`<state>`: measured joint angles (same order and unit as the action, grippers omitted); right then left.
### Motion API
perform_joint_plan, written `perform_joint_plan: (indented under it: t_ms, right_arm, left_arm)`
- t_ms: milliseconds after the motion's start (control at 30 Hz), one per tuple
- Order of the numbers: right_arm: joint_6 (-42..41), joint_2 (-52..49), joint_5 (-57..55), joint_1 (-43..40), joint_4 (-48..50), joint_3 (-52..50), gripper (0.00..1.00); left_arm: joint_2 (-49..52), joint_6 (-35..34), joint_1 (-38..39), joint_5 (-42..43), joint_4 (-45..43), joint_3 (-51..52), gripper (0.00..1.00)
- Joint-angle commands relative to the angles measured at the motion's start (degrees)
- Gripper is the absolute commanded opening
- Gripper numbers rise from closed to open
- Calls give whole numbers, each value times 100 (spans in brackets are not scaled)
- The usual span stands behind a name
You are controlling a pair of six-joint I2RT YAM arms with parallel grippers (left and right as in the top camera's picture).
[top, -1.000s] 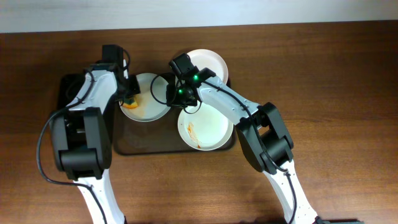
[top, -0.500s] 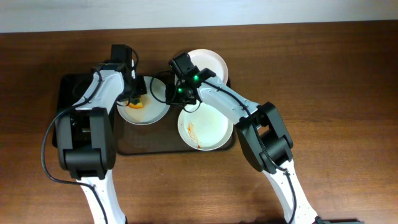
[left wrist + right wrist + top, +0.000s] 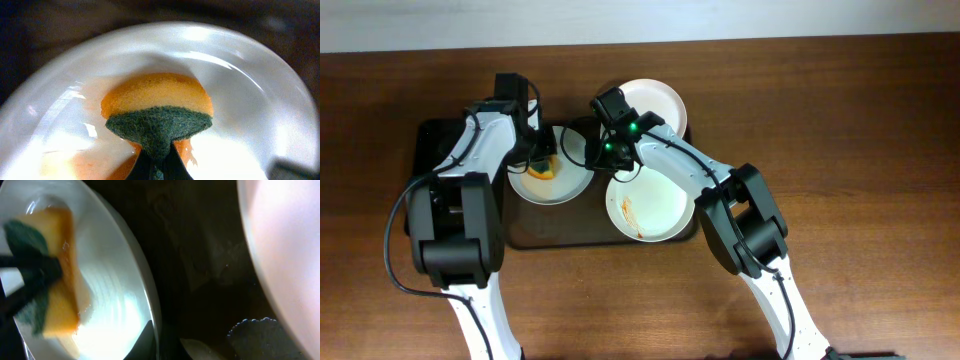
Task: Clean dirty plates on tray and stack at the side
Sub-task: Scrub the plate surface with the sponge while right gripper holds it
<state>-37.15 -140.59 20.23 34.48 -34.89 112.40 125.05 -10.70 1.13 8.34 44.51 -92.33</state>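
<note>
- Fingers on my left gripper [image 3: 159,165] are pinched almost shut on the green scouring side of the sponge [image 3: 157,107]. Its orange face presses into the sauce smear on the left plate [image 3: 260,100].
- My right gripper [image 3: 170,342] looks closed to a narrow gap on that plate's rim, with 1 finger on each side of the edge.
- Risk 1: I hold the sponge only by a narrow fold, so a hard sideways scrub could twist it out of my pinch.
- Risk 2: pushing toward the held rim could slide or tip the plate out of the right fingers, since the grip is thin.
- Risk 3: the 2 wrists are close together over the tray [image 3: 550,238], so a wide stroke could knock them together.
- The left plate lies directly under my left fingers, touching the sponge.
- The front plate [image 3: 660,205], with a sauce streak, sits just beside the right gripper.
- The far plate [image 3: 655,100] sits beyond the right arm.
- All 3 plates are on or at the tray, and none is stacked at the side yet.
</note>
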Motion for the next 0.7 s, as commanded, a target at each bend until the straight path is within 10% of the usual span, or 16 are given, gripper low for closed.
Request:
perform_joint_plan:
  t_ms: [0, 133, 367, 533, 667]
  right_arm:
    - [63, -219, 144, 63, -15, 11, 4]
    - [63, -219, 229, 28, -17, 11, 4]
    - [63, -219, 229, 26, -22, 11, 4]
    - [63, -219, 264, 26, -26, 11, 4]
    - [63, -219, 339, 26, -24, 11, 4]
  left_arm:
    - [157, 699, 57, 1766, 450, 76, 1]
    - [157, 774, 39, 1617, -39, 76, 1]
    - [157, -1119, 35, -2391, 472, 76, 1]
    - [157, -955, 35, -1985, 1314, 76, 1]
    - [157, 776, 20, -83, 1849, 76, 1]
